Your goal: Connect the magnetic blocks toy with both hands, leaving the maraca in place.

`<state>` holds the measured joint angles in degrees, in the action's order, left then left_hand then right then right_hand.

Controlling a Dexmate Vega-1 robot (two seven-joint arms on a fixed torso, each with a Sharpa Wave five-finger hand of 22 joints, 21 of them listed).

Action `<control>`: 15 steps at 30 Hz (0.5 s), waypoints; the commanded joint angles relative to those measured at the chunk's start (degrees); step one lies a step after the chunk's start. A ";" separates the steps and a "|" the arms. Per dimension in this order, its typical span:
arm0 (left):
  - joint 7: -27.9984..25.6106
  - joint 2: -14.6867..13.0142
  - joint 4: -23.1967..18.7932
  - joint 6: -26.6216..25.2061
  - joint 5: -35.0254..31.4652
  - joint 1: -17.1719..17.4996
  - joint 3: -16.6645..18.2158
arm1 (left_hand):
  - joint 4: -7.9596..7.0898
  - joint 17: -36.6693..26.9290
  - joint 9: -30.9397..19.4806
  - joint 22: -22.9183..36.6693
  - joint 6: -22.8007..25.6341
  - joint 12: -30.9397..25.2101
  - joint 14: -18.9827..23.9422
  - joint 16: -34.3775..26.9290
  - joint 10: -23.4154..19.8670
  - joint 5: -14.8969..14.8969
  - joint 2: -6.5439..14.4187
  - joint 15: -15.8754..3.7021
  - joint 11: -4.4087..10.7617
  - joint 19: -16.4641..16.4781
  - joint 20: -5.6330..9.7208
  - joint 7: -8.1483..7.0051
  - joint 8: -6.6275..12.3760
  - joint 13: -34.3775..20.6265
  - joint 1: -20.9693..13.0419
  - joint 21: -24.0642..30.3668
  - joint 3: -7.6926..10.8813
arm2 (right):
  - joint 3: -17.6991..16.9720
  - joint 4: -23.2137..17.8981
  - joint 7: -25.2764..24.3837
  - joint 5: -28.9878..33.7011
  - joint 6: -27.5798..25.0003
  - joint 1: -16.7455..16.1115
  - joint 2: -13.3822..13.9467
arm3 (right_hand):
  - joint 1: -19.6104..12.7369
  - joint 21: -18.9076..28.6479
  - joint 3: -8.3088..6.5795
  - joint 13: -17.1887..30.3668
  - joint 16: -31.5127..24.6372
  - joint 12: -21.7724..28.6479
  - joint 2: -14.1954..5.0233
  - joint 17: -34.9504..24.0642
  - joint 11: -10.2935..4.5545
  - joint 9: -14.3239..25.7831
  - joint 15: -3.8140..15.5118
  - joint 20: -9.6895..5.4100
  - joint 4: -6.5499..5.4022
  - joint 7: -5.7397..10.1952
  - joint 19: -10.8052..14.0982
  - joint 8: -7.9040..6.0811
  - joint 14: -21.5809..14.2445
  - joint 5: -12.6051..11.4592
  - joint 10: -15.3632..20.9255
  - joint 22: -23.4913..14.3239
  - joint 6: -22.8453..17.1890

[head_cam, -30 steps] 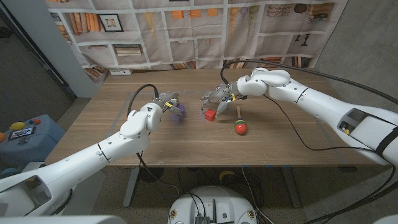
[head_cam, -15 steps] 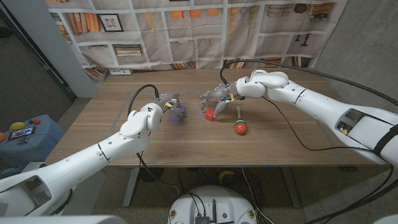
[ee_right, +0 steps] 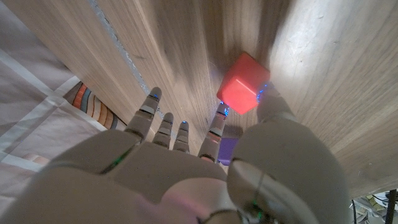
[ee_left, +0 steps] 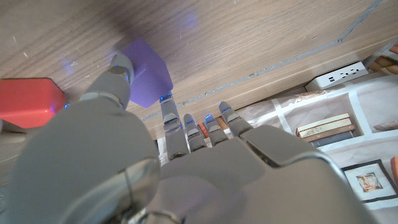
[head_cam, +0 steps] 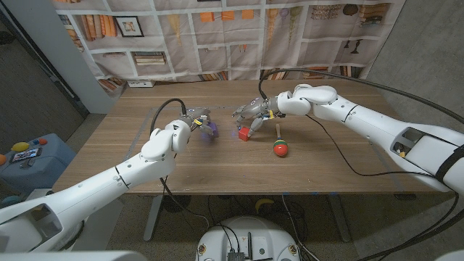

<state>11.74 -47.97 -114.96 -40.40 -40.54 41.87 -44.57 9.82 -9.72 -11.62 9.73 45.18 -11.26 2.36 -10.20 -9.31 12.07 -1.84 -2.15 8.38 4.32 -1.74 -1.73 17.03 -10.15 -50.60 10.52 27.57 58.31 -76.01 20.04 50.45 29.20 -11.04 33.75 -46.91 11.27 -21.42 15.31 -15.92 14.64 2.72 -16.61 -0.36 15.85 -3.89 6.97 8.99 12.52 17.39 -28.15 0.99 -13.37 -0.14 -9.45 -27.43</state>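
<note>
- Left hand point(head_cam: 190, 123) was over the wooden table point(head_cam: 151, 188), left of centre, fingers pinching the purple block point(head_cam: 209, 130) against the thumb; the left wrist view showed the thumb point(ee_left: 118, 74) pressed on the block's side and another fingertip at its edge.
- Purple block sat low, at or just above the table surface; I could not tell whether it touched the wood.
- Red block point(head_cam: 245, 133) lay near the purple one, a clear gap between them, toward the table's middle.
- Right hand point(head_cam: 254, 114) gripped the red block, pinched between the thumb point(ee_right: 273, 102) and a finger, the other fingers spread.
- Maraca point(head_cam: 280, 147) lay on the table just right of the red block, its handle pointing away toward the right hand, red-and-green head nearest the robot.
</note>
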 commanded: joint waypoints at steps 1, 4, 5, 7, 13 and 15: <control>0.56 0.41 0.41 0.48 -0.50 -0.60 -0.64 | -0.13 -0.14 -0.74 0.18 6.47 0.18 0.36 -0.22 -0.20 0.39 0.71 0.10 0.09 0.04 0.08 -4.60 0.30 -0.08 0.05 0.42 -0.24 | 0.21 1.58 -2.81 -0.60 1.20 0.32 -0.05 | -0.01 -0.03 0.20 0.18 -0.38 0.34 0.28 -0.27 -0.12 0.38 0.32 -1.29 -0.19 0.03 0.62 -1.06 -0.61 -0.51 1.26 -0.10 -2.08; 0.67 0.60 0.56 0.45 -0.68 -0.77 -0.77 | -0.14 -0.14 -0.76 0.18 6.46 0.18 0.31 -0.20 -0.22 0.40 0.75 0.07 0.12 0.05 0.10 -4.63 0.28 -0.08 0.04 0.42 -0.28 | 0.12 1.97 -2.85 -1.16 1.47 0.42 -0.07 | 0.00 0.12 0.46 0.11 -0.57 0.40 0.19 -0.41 -0.29 0.50 0.47 -2.89 -0.23 0.08 1.73 -1.91 -1.00 -0.62 1.99 -0.08 -3.75; 0.66 0.62 0.61 0.57 -0.68 -0.81 -0.78 | -0.14 -0.14 -0.76 0.18 6.44 0.18 0.33 -0.21 -0.21 0.40 0.77 0.10 0.13 0.04 0.07 -4.63 0.27 -0.09 0.04 0.42 -0.30 | 0.06 1.95 -3.29 -1.04 1.46 0.36 0.03 | -0.02 0.24 0.58 0.08 -0.75 0.37 0.14 -0.49 -0.45 0.53 0.72 -3.76 -0.24 0.09 2.44 -2.22 -1.38 -0.68 2.20 -0.07 -4.33; 0.69 0.74 0.72 0.66 -0.79 -0.95 -0.85 | -0.15 -0.14 -0.77 0.18 6.44 0.18 0.32 -0.20 -0.22 0.40 0.79 0.12 0.09 0.04 0.09 -4.65 0.26 -0.09 0.03 0.42 -0.32 | -0.02 2.00 -3.60 -1.15 1.60 0.34 0.12 | -0.12 0.29 0.79 0.00 -1.07 0.50 0.03 -0.60 -0.42 0.63 1.28 -5.36 -0.22 0.06 3.39 -2.92 -2.14 -0.77 3.06 -0.04 -5.69; 0.98 1.03 1.06 1.09 -0.98 -1.38 -1.08 | -0.15 -0.14 -0.81 0.18 6.72 0.16 0.35 -0.21 -0.30 0.40 0.85 0.04 0.11 0.03 0.15 -4.60 0.34 -0.09 0.01 0.42 -0.43 | -0.69 1.35 -4.26 -1.80 1.39 -0.19 0.76 | -0.64 0.42 1.29 -0.26 -1.74 0.86 -0.10 -0.72 -1.00 0.83 2.78 -7.73 -0.07 0.03 5.89 -4.73 -3.85 -0.95 5.42 0.01 -9.27; 1.15 1.12 1.11 1.07 -1.15 -1.50 -1.17 | -0.14 -0.14 -0.82 0.18 6.68 0.17 0.35 -0.21 -0.28 0.40 0.86 0.11 0.18 0.03 0.11 -4.70 0.31 -0.09 0.00 0.42 -0.46 | -1.00 0.71 -4.29 -1.95 1.11 -0.51 1.12 | -0.76 0.37 1.38 -0.33 -1.87 0.93 -0.14 -0.75 -1.06 0.88 3.06 -7.94 -0.06 0.00 6.21 -5.17 -4.20 -1.00 5.91 0.02 -10.17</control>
<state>12.34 -47.41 -114.43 -39.86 -41.20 41.17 -45.21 9.75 -9.72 -11.63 9.73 45.18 -11.26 2.36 -10.20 -9.31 11.94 -1.69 -2.15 8.38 4.32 -1.74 -1.73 17.01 -10.15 -50.46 10.52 27.18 58.29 -74.53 17.36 49.56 30.35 -10.79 33.93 -46.91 11.26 -20.31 14.89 -17.46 15.07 2.72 -17.18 -1.33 16.37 -0.99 -0.64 8.86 12.49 23.12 -32.62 -2.31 -14.00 4.92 -9.33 -36.37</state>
